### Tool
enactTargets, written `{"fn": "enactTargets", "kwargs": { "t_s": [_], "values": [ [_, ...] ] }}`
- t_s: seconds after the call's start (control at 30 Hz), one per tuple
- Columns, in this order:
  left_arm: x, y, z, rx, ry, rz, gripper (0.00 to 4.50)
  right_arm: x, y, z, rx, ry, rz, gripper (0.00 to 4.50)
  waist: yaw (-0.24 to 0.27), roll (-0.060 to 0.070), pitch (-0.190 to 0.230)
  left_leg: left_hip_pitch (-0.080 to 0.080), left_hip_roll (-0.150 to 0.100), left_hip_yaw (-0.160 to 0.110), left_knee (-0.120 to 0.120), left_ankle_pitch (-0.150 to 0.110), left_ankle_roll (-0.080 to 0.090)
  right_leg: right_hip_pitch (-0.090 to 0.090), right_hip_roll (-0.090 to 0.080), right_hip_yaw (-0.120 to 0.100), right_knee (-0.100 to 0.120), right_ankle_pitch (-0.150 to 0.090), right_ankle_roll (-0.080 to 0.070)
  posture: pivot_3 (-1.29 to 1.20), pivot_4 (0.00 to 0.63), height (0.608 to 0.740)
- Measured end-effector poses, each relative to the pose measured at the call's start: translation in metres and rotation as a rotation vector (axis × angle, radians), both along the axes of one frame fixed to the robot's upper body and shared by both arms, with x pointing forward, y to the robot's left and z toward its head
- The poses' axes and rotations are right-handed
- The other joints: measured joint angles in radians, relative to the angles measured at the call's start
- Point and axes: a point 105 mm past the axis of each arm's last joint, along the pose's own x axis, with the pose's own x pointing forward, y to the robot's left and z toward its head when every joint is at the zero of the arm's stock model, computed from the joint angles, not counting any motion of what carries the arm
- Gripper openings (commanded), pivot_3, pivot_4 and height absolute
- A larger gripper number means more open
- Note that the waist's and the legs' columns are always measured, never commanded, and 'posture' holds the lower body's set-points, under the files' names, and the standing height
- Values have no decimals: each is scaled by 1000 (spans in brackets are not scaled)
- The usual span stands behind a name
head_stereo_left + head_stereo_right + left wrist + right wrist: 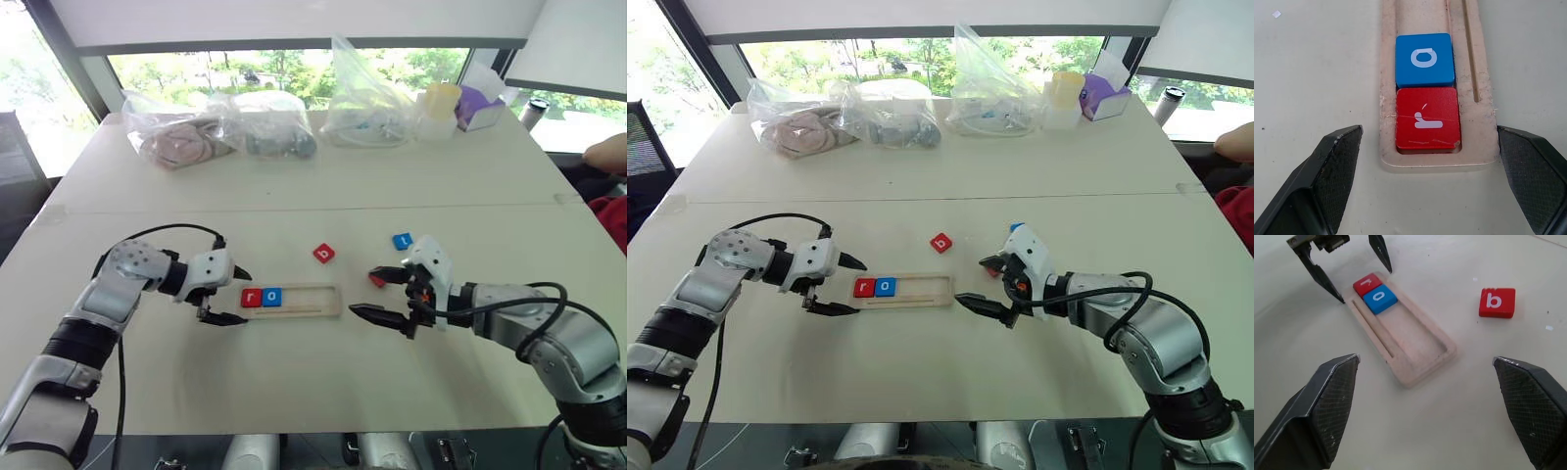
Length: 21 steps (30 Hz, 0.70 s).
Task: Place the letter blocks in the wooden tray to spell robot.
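The wooden tray point(315, 300) lies mid-table, with a red r block point(252, 298) and a blue o block point(272, 296) side by side at its left end. Just left of that end my left gripper point(243, 298) stands open, holding nothing, one finger on each side of the tray's end. A red b block point(324, 254) lies on the table behind the tray, and a blue t block point(403, 241) lies further right. My right gripper point(362, 292) is open and empty, right of the tray. A further red block point(376, 280) peeks out behind its upper finger, letter hidden.
Several clear plastic bags point(265, 127) of items, a stack of cups point(441, 106) and a purple box point(478, 106) line the table's far edge. A person's arm point(607, 155) shows at the far right. Bare table lies in front of the tray.
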Motion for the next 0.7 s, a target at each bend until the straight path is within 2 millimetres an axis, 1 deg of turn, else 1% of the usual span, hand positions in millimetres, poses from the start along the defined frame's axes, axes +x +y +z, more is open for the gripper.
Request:
{"fn": "enactTargets", "kwargs": {
  "t_s": [0.07, 0.13, 0.2, 0.23, 0.33, 0.43, 0.53, 0.6, 0.7],
  "values": [
    [-2, 2, 2, 19, -10, 6, 4467, 12, 9, 2, -15, -20, -33, 4500, -4, 0, 0, 0, 1, 0, 0, 0, 0, 0, 1, 0, 0, 0, -1, 0, 150, 740],
    [-6, 5, 2, 34, -2, 14, 4467, 24, 16, -1, -19, -9, -81, 4500, -8, 0, 0, 0, 1, 0, 0, 0, 0, -1, 2, 0, 0, 1, -3, 0, 150, 740],
    [-10, 16, 4, 62, 7, 47, 4467, 46, 34, -2, 32, 29, -169, 4500, -20, -2, 0, -1, 3, 0, -1, 0, 0, -5, 7, 3, 0, 4, -5, 0, 150, 740],
    [-12, 24, 5, 79, 18, 74, 4467, 55, 46, -3, 42, 51, -197, 4500, -29, -2, 0, -1, 4, 0, -1, 0, 0, -6, 9, 3, 2, 4, -4, 0, 150, 740],
    [-17, 43, 6, 96, 54, 160, 4467, 68, 61, -11, 1, 76, -246, 4500, -32, -2, 0, -1, 7, 0, -2, -1, 2, -7, 12, 3, 3, 4, -6, 0, 150, 740],
    [-20, 58, 11, 78, 64, 269, 4467, 78, 70, -22, -43, 96, -293, 4500, -33, -3, 0, -2, 8, -1, -2, -1, 2, -11, 11, 3, 8, 3, -6, 0, 150, 740],
    [-22, 59, 17, 29, 51, 334, 4467, 81, 80, -32, -69, 112, -300, 4500, -32, -3, 0, -2, 8, -1, -2, -1, 2, -11, 11, 4, 10, 3, -6, 0, 150, 740],
    [-24, 57, 20, -2, 46, 368, 4467, 83, 82, -36, -82, 112, -305, 4500, -32, -3, 0, -2, 9, -1, -2, -1, 2, -11, 11, 4, 10, 3, -6, 0, 150, 740],
    [-27, 52, 24, -55, 45, 416, 4500, 86, 85, -37, -96, 89, -312, 3669, -34, -3, 0, -1, 10, 0, -2, -1, 2, -11, 11, 4, 10, 3, -6, 0, 150, 740]
  ]
}}
